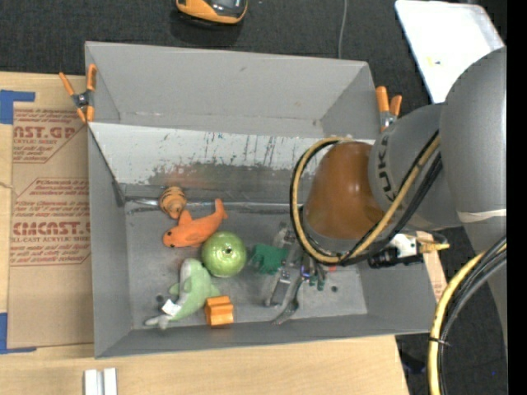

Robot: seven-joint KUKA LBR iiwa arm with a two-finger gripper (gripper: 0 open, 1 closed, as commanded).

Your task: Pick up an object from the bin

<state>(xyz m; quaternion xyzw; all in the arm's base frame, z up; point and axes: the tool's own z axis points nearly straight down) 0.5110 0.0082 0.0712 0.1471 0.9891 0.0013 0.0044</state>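
Note:
My gripper (278,309) hangs low over the bin floor at the front, right of the middle. Its two thin metal fingers stand open and point toward the front wall with nothing between them. A small dark green block (265,257) lies just behind and left of the gripper, close to its body. To the left of that block rests a round green apple (224,253). An orange block (219,311) sits on the floor to the gripper's left, near the front wall.
A pale green soft toy (189,290) lies front left beside the orange block. An orange fish toy (194,227) and a small tan round piece (172,200) lie behind the apple. The arm with its brown cover and cables fills the bin's right side.

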